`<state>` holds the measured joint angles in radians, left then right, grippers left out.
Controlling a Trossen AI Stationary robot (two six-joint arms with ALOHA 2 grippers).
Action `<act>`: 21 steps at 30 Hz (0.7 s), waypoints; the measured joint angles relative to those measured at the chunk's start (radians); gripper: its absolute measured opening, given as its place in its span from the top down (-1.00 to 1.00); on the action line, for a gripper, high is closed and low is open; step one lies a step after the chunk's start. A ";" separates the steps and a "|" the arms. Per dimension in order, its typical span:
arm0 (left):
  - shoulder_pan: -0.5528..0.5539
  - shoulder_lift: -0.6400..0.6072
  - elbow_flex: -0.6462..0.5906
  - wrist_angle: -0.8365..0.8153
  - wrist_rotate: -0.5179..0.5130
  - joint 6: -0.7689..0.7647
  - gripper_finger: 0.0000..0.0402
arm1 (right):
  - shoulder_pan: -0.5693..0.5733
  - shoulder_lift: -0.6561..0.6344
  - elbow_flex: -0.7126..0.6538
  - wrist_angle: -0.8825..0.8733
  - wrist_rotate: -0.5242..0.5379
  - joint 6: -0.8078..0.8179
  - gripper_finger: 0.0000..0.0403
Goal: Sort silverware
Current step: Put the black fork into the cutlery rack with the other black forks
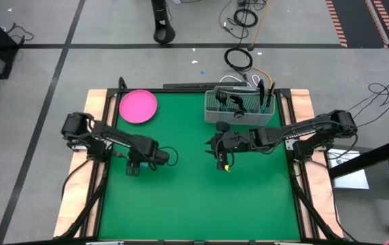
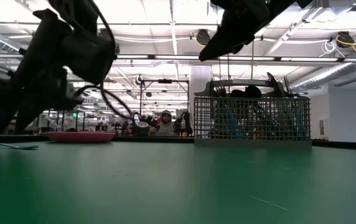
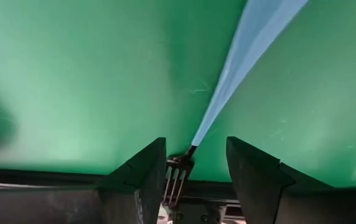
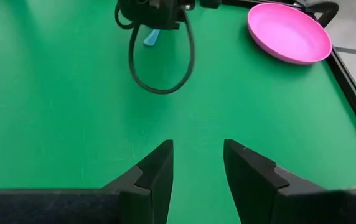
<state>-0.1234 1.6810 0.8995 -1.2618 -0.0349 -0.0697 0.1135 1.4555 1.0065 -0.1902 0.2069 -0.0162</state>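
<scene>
A fork [image 3: 240,68] with a light blue handle and dark tines lies on the green table under my left gripper [image 3: 196,168]. That gripper is open and points down over the table's left half [image 1: 133,167], with the tines between its fingers. The low view shows the fork [image 2: 10,146] flat on the mat, and the right wrist view shows its handle [image 4: 152,37]. My right gripper [image 4: 198,168] is open with nothing between its fingers, and it hovers near the table's middle [image 1: 222,158]. More silverware [image 1: 266,99] stands upright in the basket. My left gripper stands open around the fork's tines [image 3: 178,177], coming from above. The tines lie close beside one finger [image 3: 150,174], and I cannot tell whether they touch it. The fork rests on the table, its handle reaching away from the fingers.
The gray wire mesh basket [image 1: 241,109] stands at the table's far edge, right of centre. The round pink plate [image 1: 138,107] sits at the far left. A black cable loop [image 4: 159,62] hangs from the left arm. Bare green mat lies in front of both grippers.
</scene>
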 joint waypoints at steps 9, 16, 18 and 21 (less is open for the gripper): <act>-0.024 0.027 -0.061 0.085 0.017 0.000 0.15 | 0.006 0.000 0.000 -0.024 -0.003 0.006 0.35; -0.023 0.024 -0.122 0.116 0.015 0.000 0.16 | 0.014 0.000 0.000 -0.029 -0.003 0.027 0.35; -0.023 0.024 -0.128 0.116 0.017 0.002 0.21 | 0.018 0.000 0.000 -0.029 -0.003 0.032 0.35; -0.023 0.025 -0.130 0.119 0.029 0.006 0.34 | 0.021 0.000 0.000 -0.029 -0.003 0.038 0.35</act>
<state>-0.1467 1.7061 0.7699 -1.1430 -0.0057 -0.0639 0.1341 1.4555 1.0061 -0.2190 0.2044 0.0213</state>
